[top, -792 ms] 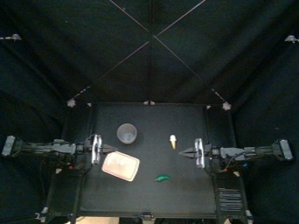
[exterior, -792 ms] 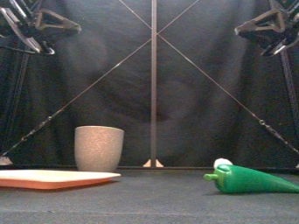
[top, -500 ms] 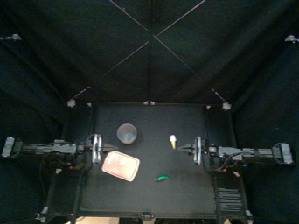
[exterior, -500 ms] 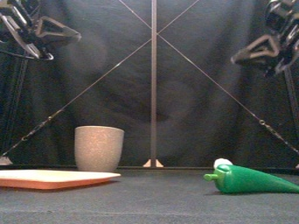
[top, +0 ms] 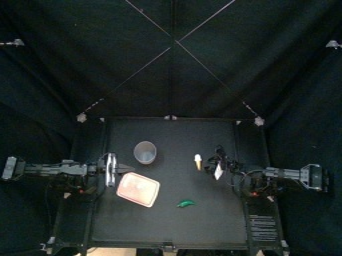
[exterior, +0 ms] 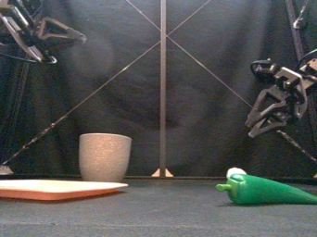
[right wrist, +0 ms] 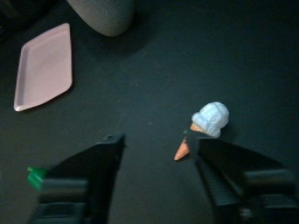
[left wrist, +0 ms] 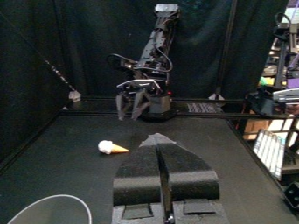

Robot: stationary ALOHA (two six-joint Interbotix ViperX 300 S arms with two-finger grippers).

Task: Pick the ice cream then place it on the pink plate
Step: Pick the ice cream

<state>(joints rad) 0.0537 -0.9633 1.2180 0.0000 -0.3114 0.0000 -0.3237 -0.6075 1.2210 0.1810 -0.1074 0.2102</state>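
Observation:
The ice cream [top: 198, 161], a white scoop on an orange cone, lies on the table right of centre; it also shows in the right wrist view [right wrist: 208, 125] and the left wrist view [left wrist: 112, 147]. In the front view only its white top [exterior: 235, 172] peeks over a green toy. The pink plate [top: 138, 187] lies flat at the left front [exterior: 56, 189] [right wrist: 45, 66]. My right gripper [top: 219, 170] [exterior: 265, 113] hangs open, tilted down, above and just right of the ice cream [right wrist: 162, 142]. At the left edge my left gripper [top: 104, 172] [left wrist: 163, 153] rests shut and empty.
A tall grey speckled cup [top: 144, 151] [exterior: 106, 156] [right wrist: 107, 13] stands behind the plate. A green pointed toy [top: 185, 204] [exterior: 266, 191] lies near the front, between the plate and the right arm.
My right gripper has come down, tipped toward the table and shifted left toward the ice cream. The left arm and the objects have stayed put.

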